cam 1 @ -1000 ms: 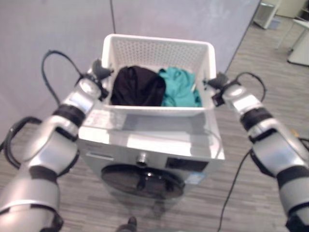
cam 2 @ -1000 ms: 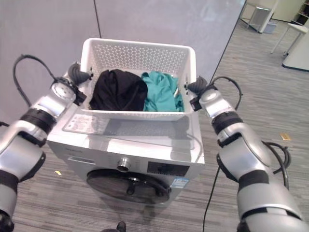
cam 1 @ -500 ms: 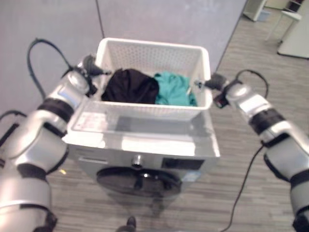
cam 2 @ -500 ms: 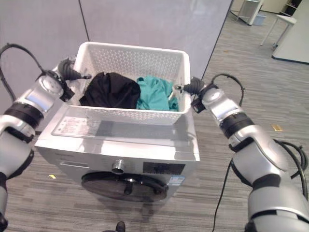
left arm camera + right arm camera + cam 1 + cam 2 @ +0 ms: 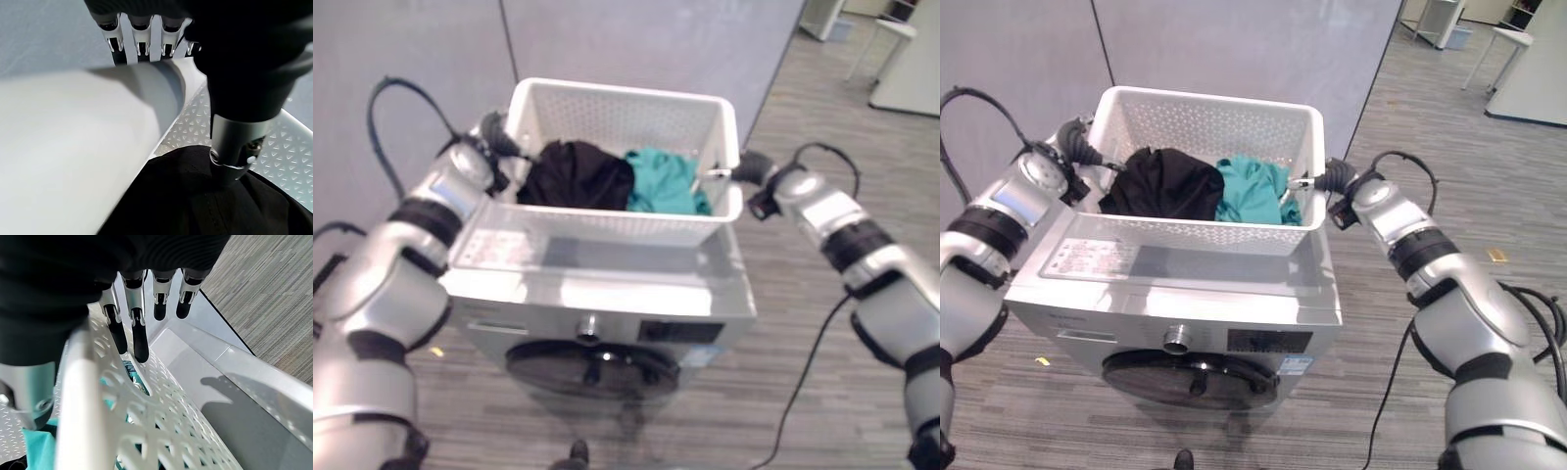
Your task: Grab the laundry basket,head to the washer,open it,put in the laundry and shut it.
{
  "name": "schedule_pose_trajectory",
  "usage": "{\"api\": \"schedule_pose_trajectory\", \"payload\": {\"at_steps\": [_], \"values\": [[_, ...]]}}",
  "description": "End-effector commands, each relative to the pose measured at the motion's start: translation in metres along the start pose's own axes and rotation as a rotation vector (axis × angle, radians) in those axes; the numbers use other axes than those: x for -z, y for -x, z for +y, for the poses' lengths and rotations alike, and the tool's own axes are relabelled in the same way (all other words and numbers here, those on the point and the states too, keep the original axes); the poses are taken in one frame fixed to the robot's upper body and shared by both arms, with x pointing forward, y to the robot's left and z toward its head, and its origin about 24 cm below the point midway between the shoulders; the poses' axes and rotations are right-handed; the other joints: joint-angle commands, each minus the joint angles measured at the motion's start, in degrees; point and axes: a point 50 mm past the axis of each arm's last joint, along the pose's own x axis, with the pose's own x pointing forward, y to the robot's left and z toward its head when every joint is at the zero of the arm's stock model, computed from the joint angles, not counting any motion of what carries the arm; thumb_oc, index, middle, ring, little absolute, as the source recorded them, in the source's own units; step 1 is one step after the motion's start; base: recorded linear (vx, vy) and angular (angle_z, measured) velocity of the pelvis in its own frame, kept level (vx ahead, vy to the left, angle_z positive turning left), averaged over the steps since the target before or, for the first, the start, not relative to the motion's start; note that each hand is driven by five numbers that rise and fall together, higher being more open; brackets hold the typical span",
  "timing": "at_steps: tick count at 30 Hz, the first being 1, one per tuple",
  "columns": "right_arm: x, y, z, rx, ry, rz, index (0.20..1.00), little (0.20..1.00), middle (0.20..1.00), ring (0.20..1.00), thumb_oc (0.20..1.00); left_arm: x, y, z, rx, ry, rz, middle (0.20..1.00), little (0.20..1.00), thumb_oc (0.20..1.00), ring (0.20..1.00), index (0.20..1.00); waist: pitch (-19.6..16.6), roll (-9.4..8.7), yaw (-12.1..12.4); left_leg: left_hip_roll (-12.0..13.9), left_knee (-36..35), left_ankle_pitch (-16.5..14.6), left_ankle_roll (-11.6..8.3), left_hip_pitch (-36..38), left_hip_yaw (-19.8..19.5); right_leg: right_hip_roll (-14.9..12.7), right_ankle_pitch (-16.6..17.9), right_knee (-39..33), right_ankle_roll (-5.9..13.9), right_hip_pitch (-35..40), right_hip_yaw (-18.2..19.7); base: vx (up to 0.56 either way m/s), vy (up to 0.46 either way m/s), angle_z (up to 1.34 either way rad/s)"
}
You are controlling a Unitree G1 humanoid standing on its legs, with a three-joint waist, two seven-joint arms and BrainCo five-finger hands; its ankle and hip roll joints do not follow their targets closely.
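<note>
Basket sits on the washer; my left hand and right hand are each open at a side rim, so I'd move them clear before going for the door.

Grey partition wall behind, grey wood-plank floor stretching right toward a white table and a pale bin.

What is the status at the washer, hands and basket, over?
Left hand and right hand are open at the laundry basket rims. Basket sits on the washer, black and teal laundry inside. Washer door shut, nothing blocking.
</note>
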Motion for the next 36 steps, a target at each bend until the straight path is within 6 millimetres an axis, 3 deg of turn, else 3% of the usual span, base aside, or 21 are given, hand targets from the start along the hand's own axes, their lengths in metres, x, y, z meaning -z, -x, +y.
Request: {"api": "schedule_pose_trajectory", "payload": {"at_steps": [1, 6, 16, 23, 36], "values": [[-0.085, 0.014, -0.024, 0.052, -0.025, -0.326, 1.0, 1.0, 1.0, 1.0, 1.0, -0.102, -0.001, 0.048, -0.201, 0.02, -0.312, 1.0, 1.0, 1.0, 1.0, 1.0, 0.3, 0.56, 1.7, 4.2, 3.7, -8.8, -0.79, 7.3, 1.9, -6.0, 2.7, 2.8, 6.93, -3.5, -2.3, 0.0, 0.0, 0.0], [-0.108, 0.026, -0.044, 0.149, -0.089, -0.448, 1.0, 1.0, 1.0, 1.0, 1.0, -0.116, 0.007, 0.072, -0.335, 0.134, -0.377, 1.0, 1.0, 1.0, 1.0, 1.0, -0.2, 0.66, 1.2, 4.1, 3.3, -9.2, -0.71, 7.6, 1.7, -6.1, 2.6, 3.0, 6.96, -3.5, -2.3, 0.0, 0.0, 0.0], [-0.133, 0.031, -0.08, 0.303, -0.184, -0.442, 1.0, 1.0, 1.0, 1.0, 1.0, -0.104, 0.012, 0.126, -0.48, 0.097, -0.275, 1.0, 1.0, 1.0, 1.0, 1.0, -1.4, 1.11, 1.7, 4.0, 2.8, -8.8, -0.88, 7.9, 1.4, -6.3, 2.8, 2.8, 7.1, -3.2, -2.7, 0.0, 0.0, 0.0], [-0.134, 0.027, -0.084, 0.333, -0.19, -0.392, 1.0, 1.0, 1.0, 1.0, 1.0, -0.1, 0.012, 0.135, -0.478, 0.068, -0.224, 1.0, 1.0, 1.0, 1.0, 1.0, -1.9, 1.12, 2.2, 4.0, 2.9, -8.9, -0.94, 7.9, 1.2, -6.3, 2.7, 2.5, 7.15, -2.7, -3.3, 0.0, 0.0, 0.0], [-0.144, 0.03, -0.083, 0.333, -0.191, -0.426, 1.0, 1.0, 1.0, 1.0, 1.0, -0.108, 0.012, 0.131, -0.472, 0.108, -0.258, 1.0, 1.0, 1.0, 1.0, 1.0, -1.3, 1.07, 2.4, 3.9, 3.4, -9.3, -0.88, 7.5, 0.8, -6.4, 2.4, 2.6, 7.0, -2.8, -3.7, 0.0, 0.0, 0.0]]}}
